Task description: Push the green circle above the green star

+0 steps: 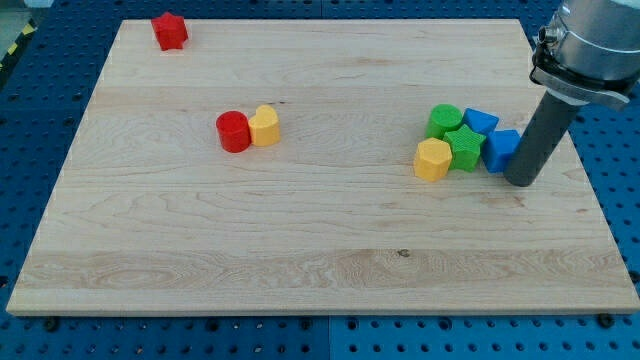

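At the right edge of the cluster, my tip [521,182] sits on the board [300,240], touching the blue cube [501,150]; bare rod, nothing grasped. Left of the cube: green star [463,146], green circle [444,121] touching it far-left, blue triangular block [480,122] behind, yellow hexagon [433,159] near-left. Well left: red cylinder [233,131] touching another yellow block [265,126]. Far-left corner: red star [170,31].

Single high front view over whole board [300,250].
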Available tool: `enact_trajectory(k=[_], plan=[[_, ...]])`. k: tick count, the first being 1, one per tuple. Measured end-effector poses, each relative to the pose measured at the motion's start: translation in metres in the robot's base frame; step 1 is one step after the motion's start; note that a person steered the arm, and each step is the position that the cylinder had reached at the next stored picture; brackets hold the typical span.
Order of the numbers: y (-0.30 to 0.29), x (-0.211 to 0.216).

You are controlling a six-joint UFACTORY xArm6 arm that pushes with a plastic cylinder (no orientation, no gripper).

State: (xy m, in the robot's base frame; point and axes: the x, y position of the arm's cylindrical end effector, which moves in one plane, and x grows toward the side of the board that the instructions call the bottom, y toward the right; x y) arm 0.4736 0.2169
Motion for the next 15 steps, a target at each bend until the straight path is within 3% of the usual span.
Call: enact_trajectory(k=[1, 2, 3, 4, 5, 6, 8, 10, 11, 12, 13, 15], plan=[[-0.026, -0.035], [-0.086, -0.031], [-0.106, -0.015], [-0.079, 0.0], [-0.091, 0.034], [-0.108, 0.039], [-0.046, 0.005], [-0.047, -0.11], [-0.049, -0.104], [-0.056, -0.073], [-0.098, -0.067], [-0.124, -0.074]])
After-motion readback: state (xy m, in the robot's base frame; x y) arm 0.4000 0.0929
